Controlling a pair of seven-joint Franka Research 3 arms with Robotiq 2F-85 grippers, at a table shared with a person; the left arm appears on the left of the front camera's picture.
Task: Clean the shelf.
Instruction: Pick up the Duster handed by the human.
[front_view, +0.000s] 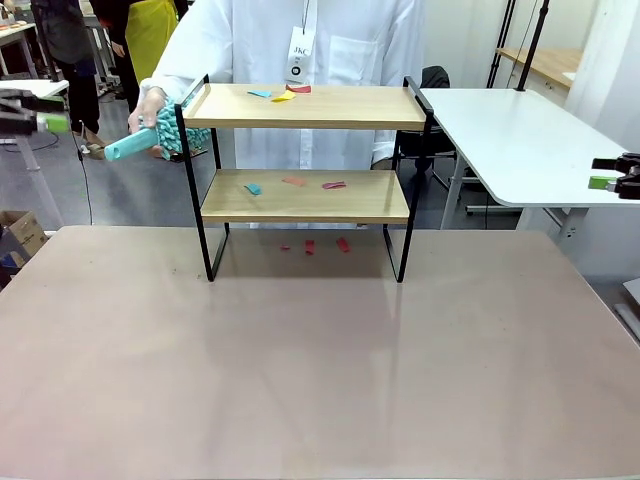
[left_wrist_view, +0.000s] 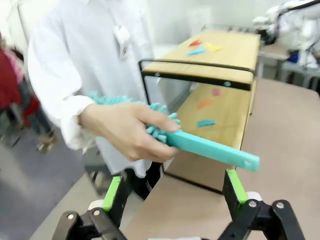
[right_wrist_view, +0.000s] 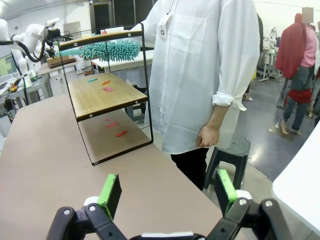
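Hand (left_wrist_view: 127, 132) held duster (left_wrist_view: 210, 147) handle-first beside shelf (front_view: 300, 105), likely for handover.
Left end effector (left_wrist_view: 173, 182), right end effector (right_wrist_view: 167, 180): fingers apart, empty.

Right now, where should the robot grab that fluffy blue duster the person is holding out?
Probably the bare handle of the duster, with the open left claw coming from the robot's left. The person's hand wraps the fluffy part, while the slim handle sticks out free toward that claw.

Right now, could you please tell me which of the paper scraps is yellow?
The middle scrap on the shelf's top board, between a blue scrap and a red scrap.
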